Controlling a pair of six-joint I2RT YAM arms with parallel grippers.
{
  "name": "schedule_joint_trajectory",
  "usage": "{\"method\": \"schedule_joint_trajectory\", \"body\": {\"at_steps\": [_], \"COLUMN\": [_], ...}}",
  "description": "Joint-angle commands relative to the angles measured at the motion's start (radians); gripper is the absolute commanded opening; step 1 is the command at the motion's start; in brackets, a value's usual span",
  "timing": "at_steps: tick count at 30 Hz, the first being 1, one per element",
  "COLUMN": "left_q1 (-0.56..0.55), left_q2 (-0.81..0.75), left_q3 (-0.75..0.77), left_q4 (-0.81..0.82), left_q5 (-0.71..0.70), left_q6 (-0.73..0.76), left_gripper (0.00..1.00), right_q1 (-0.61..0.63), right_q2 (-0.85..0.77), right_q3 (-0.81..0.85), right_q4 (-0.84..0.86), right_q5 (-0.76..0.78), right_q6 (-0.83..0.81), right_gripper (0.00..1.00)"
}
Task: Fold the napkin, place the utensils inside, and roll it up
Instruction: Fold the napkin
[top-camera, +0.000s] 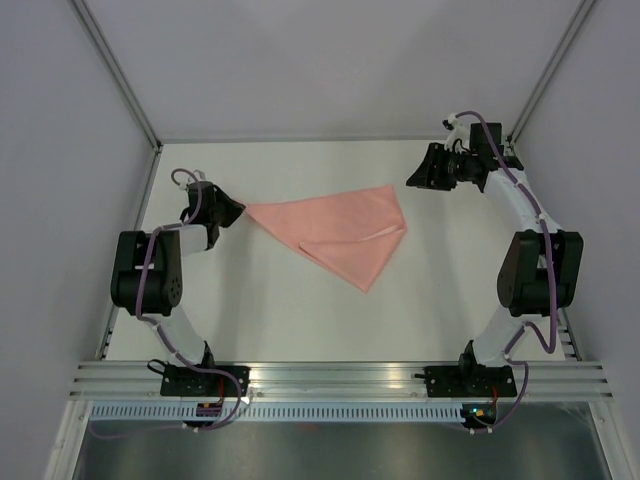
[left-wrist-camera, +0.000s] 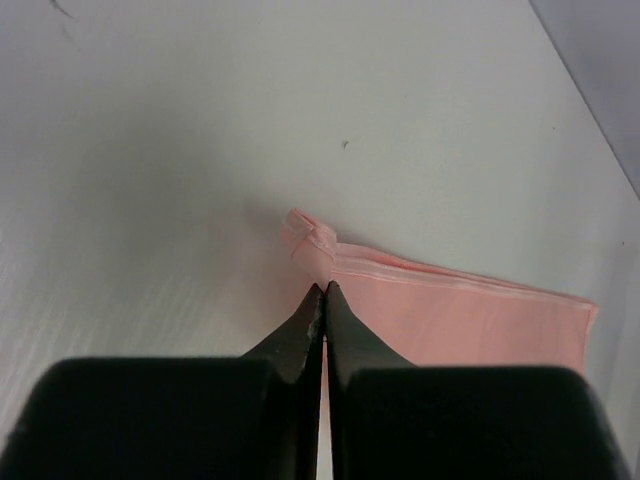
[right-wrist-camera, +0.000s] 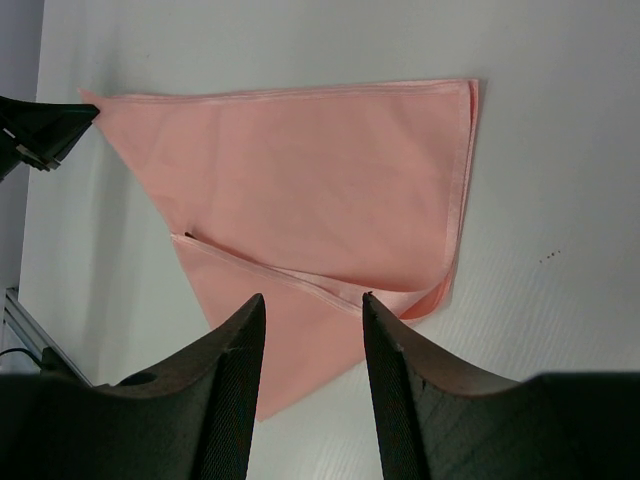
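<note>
**Top view.** The napkin (top-camera: 340, 235) is a pale pink cloth folded into a rough triangle. It lies flat on the white table (top-camera: 300, 330), a little left of the middle. One long point reaches left, another points toward the near edge, and a loose flap shows along its right side. The left end effector (top-camera: 232, 212) is at the tip of the left point. The right end effector (top-camera: 415, 178) is at the far right, well apart from the cloth.

**Left wrist view.** The left end effector (left-wrist-camera: 323, 290) has its two dark fingers pressed together, clamped on the napkin's (left-wrist-camera: 470, 320) corner. That corner is bunched into a small crumpled knot right at the fingertips. From there the folded edge runs off to the right in thin stacked layers, low on the table (left-wrist-camera: 200, 150).

**Right wrist view.** The right end effector (right-wrist-camera: 312, 305) has its fingers apart and nothing between them. It touches nothing. The napkin (right-wrist-camera: 320, 180) is spread out on the table (right-wrist-camera: 560, 200) beyond the fingers, smooth with faint wrinkles. A second layer peeks out along its lower fold. The left end effector (right-wrist-camera: 45, 125) meets the cloth's far left tip.
</note>
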Motion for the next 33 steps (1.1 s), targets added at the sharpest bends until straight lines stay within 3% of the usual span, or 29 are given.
{"method": "schedule_joint_trajectory", "body": {"at_steps": [1, 5, 9, 12, 21, 33], "left_q1": [-0.001, -0.001, -0.006, -0.077, -0.412, -0.593], "left_q2": [-0.113, -0.205, -0.184, -0.183, -0.124, -0.003], "left_q3": [-0.099, -0.211, -0.237, -0.213, -0.078, 0.007], "left_q4": [0.148, 0.303, 0.510, 0.523, 0.270, 0.147], "left_q5": [-0.036, 0.053, 0.432, 0.565, 0.615, 0.616], "left_q6": [-0.016, 0.018, 0.078, 0.146, 0.429, 0.552], "left_gripper": [0.02, 0.02, 0.02, 0.02, 0.02, 0.02], "right_q1": [0.018, 0.037, 0.071, 0.088, 0.114, 0.120], "right_q2": [0.013, 0.013, 0.015, 0.018, 0.013, 0.010], "right_q3": [0.023, 0.031, 0.038, 0.044, 0.051, 0.044], "right_q4": [-0.023, -0.032, -0.041, -0.052, -0.064, -0.064], "right_q5": [0.003, 0.014, 0.034, 0.046, 0.065, 0.069], "right_q6": [0.001, -0.011, -0.022, -0.031, -0.045, -0.054], "right_gripper": [0.50, 0.50, 0.50, 0.50, 0.50, 0.50]}}
